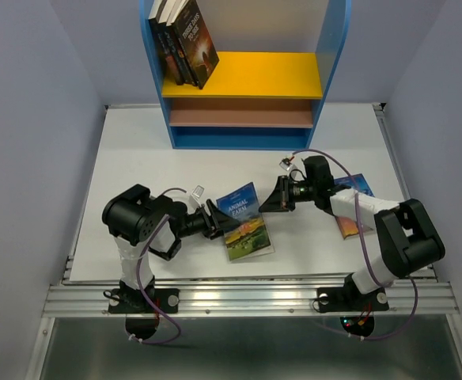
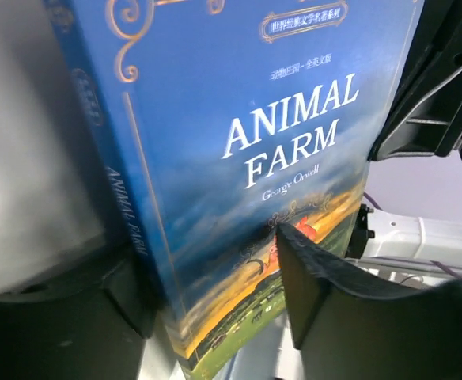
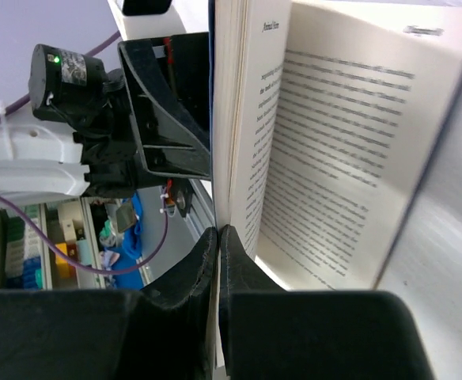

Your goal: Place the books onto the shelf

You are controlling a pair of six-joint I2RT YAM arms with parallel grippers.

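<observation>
The left gripper (image 1: 217,220), jaws apart, straddles the blue Animal Farm book (image 1: 247,229) in the middle of the white table (image 1: 136,158) (well in front of the shelf (image 1: 338,63)); the right gripper (image 1: 264,202) is clamped on its cover.

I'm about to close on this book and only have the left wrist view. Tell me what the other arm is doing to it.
Observer: The right end effector is shut on one thin outer leaf of the Animal Farm book. The pages beside it hang fanned open.
Operator: Give me the book's place on the table.
Observer: It is mid-table, between the left end effector and the right one, well short of the shelf.
Operator: Report anything else left to shelve.
Observer: Another blue book lies on the table, partly under the right arm.
</observation>
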